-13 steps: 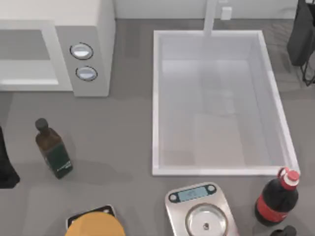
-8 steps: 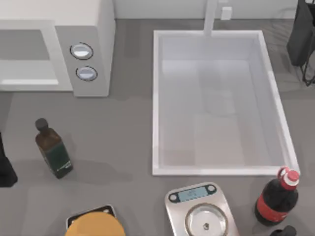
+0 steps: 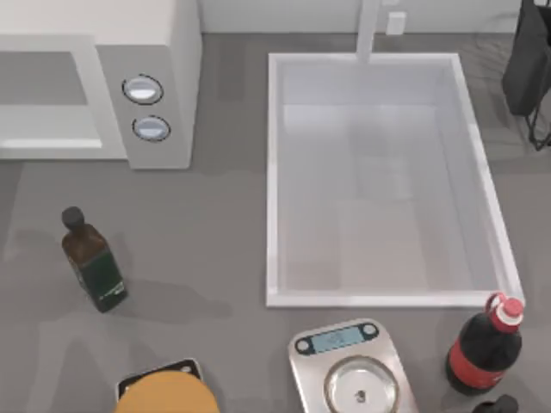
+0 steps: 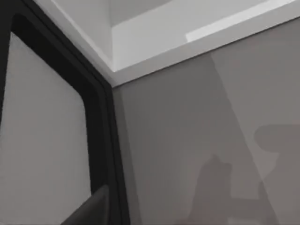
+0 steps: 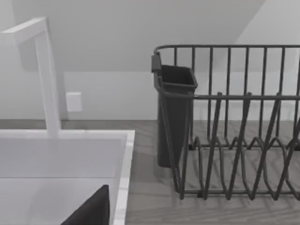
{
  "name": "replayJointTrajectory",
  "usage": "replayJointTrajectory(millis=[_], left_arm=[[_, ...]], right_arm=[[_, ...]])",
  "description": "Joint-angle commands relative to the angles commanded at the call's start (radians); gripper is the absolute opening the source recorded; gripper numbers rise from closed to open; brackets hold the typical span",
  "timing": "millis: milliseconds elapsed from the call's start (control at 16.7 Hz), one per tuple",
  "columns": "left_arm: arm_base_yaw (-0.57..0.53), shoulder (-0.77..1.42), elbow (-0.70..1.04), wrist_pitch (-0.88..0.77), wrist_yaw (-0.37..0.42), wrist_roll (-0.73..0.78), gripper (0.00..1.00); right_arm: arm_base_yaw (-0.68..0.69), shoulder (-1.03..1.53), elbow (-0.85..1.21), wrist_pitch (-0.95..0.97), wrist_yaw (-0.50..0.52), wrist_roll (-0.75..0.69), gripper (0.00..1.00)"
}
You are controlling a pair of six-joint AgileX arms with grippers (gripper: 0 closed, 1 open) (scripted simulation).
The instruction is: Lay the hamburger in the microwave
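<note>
the big white boxy microwave (image 3: 146,82) sits open, grey cavity bare; the hamburger's whereabouts i cannot tell, nor either gripper's state. risk: mistaking the large orange dome (image 3: 166,394), well below the microwave, for it.

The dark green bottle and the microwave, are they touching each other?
Apart. In the top view the dark green bottle stands on the table with a plain strip of bare grey surface between it and the microwave behind it.

On my counter (image 3: 207,232) I see a white sink (image 3: 274,181), a dark green bottle (image 3: 93,261), a cola bottle (image 3: 484,348), a kitchen scale (image 3: 351,376) and a dish rack (image 5: 234,140).
</note>
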Motion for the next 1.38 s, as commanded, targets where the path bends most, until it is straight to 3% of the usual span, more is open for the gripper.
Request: replayJointTrajectory(millis=[420, 720, 960, 1380], left_arm=[[0.149, 0.665, 0.428, -0.355, -0.001, 0.494, 1.0], [0.225, 1.019, 0.648, -0.539, 0.0, 0.75, 1.0], [0.25, 1.131, 0.721, -0.6, 0.0, 0.835, 1.0], [0.234, 1.131, 0.709, -0.593, 0.002, 0.828, 1.0]], right_arm=[[0.0, 0.0, 0.0, 0.0, 0.0, 0.0, 1.0], [0.0, 0.0, 0.0, 0.0, 0.0, 0.0, 1.0], [0.0, 0.0, 0.0, 0.0, 0.0, 0.0, 1.0], [0.0, 0.0, 0.0, 0.0, 0.0, 0.0, 1.0]])
